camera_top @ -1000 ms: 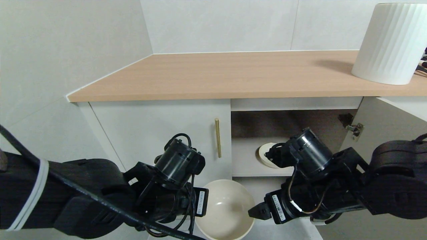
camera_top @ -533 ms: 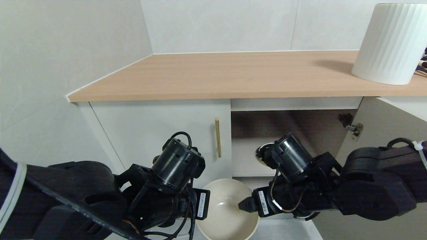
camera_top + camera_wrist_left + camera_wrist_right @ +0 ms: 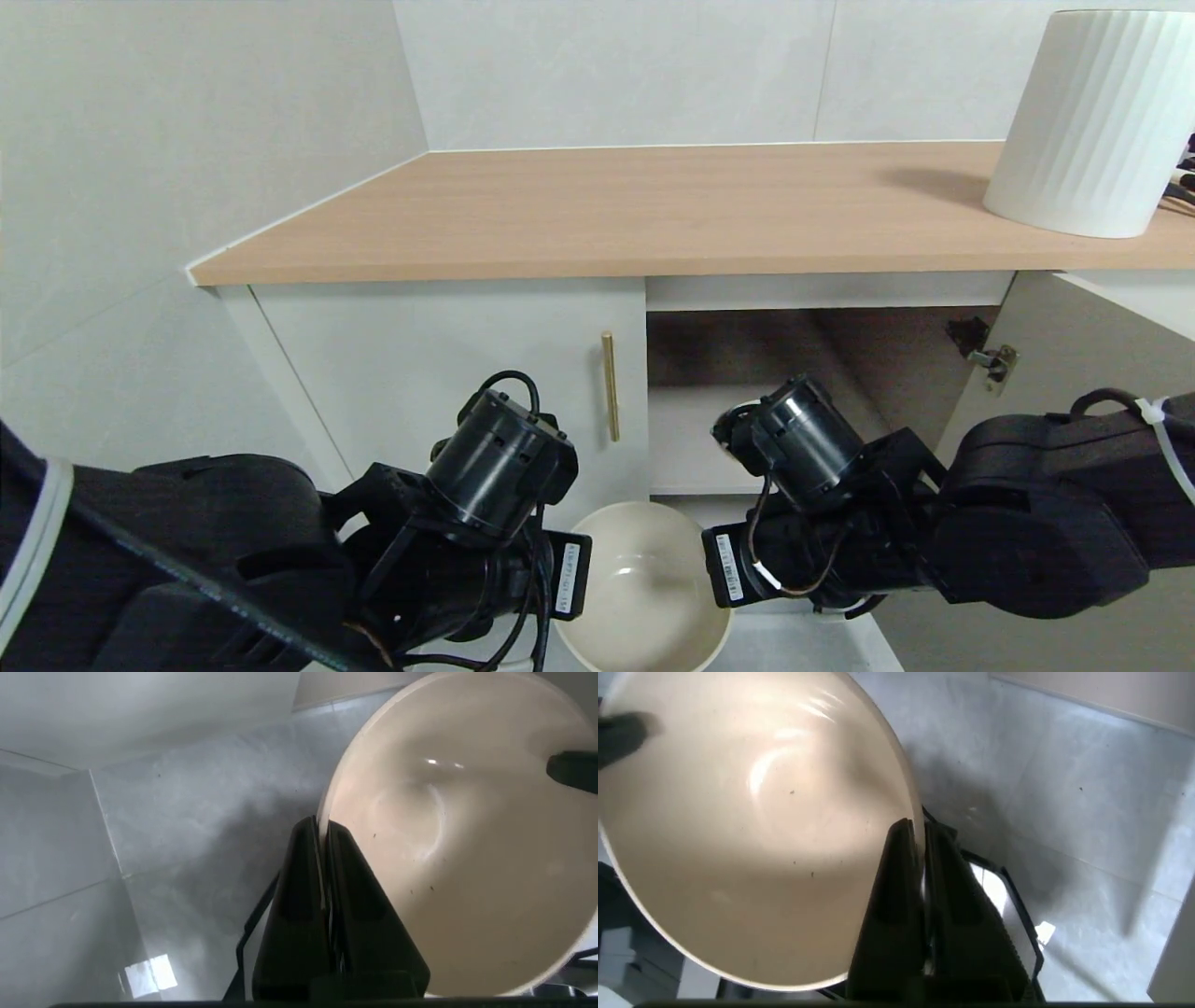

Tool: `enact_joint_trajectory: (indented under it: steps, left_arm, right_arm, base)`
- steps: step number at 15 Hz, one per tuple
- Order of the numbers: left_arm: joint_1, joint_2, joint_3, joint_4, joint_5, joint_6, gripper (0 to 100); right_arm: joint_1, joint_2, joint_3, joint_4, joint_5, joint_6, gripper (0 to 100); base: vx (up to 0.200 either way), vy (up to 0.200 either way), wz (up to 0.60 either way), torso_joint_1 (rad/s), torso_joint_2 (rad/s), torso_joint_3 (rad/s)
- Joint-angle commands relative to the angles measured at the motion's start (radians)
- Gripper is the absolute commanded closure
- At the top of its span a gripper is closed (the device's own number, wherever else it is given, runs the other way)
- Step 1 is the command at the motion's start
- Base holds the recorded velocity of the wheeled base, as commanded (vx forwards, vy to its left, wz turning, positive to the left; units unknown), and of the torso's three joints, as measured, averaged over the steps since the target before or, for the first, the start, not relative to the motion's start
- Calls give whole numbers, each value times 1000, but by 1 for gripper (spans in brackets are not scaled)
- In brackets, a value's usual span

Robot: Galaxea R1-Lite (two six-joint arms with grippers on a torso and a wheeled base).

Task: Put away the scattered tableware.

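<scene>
Grey floor beneath cream, seemingly speckled bowl

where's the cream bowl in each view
head view: bowl low in the middle, between left gripper and right gripper, below the open cabinet.
left wrist view: bowl, rim pinched by the left gripper.
right wrist view: bowl, rim pinched by the right gripper.
shared landmark: the right gripper on the bowl's rim.
</scene>
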Motion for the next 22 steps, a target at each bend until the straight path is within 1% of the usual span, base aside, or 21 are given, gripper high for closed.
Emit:
enact_joint_trajectory:
  steps: [1,8,9,14,16,18,19,21,22]
  left_arm:
    - [1,2,0,2,1,0,100]
    - [-1,5,0,2,3,0,100]
    - [-1,3,0,2,3,0,0]
    - [-1,5,-2,2,3,0,0]
    - [1,5,-4,2,4,0,0]
    - [1,2,-4,2,4,0,0]
    - [1,2,-4,2,4,0,0]
    - [1,2,-2,2,4,0,0]
    - [1,0,-2,2,4,0,0]
  right_arm:
    - [1,3,1,2,-1,-1,100]
    - [1,7,4,2,-2,-2,100]
    - [1,9,4,2,-2,-2,100]
    - [1,15,7,8,-2,-10,100]
    - [-13,30,9,22,-34,-19,100]
    - [-61,70,-5,77,-77,-65,100]
    - [-74,81,-11,82,-88,-73,100]
    - [-166,161,-77,111,-159,-71,100]
    - [-197,185,-99,111,-168,-65,100]
  base:
    - [0,0,0,0,0,0]
    - [0,0,0,0,0,0]
    - [0,0,0,0,0,0]
    - [0,0,0,0,0,0]
    - [0,0,0,0,0,0]
    - [0,0,0,0,0,0]
    - [0,0,0,0,0,0]
    - [0,0,0,0,0,0]
    - [0,0,0,0,0,0]
